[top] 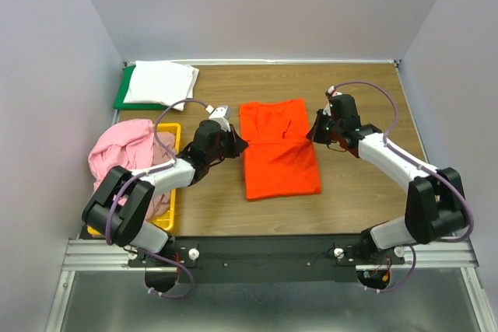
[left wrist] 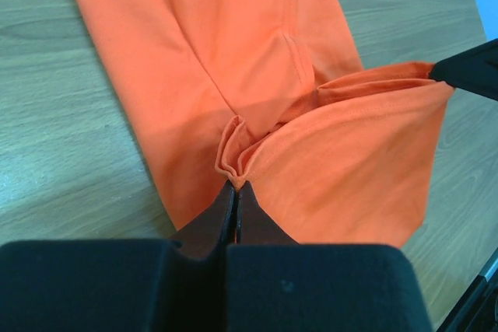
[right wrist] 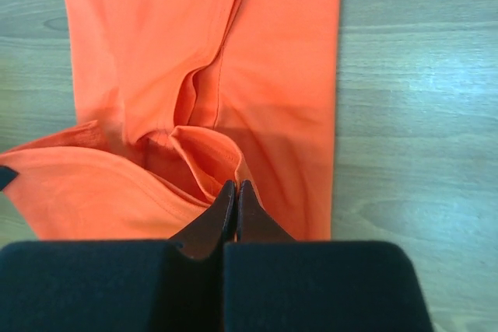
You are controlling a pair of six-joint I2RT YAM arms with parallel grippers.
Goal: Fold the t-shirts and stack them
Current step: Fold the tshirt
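At far left, pink t-shirts (top: 117, 153) slump in a yellow bin (top: 172, 131). The left claw (left wrist: 236, 188) is clenched on the left edge of the orange t-shirt (top: 280, 157), which lies mid-way across the tabletop (top: 358, 192); the right claw (right wrist: 236, 186) is clenched on its right edge. Both pinches look shallow: uneven lifting could pull cloth free and skew the fold
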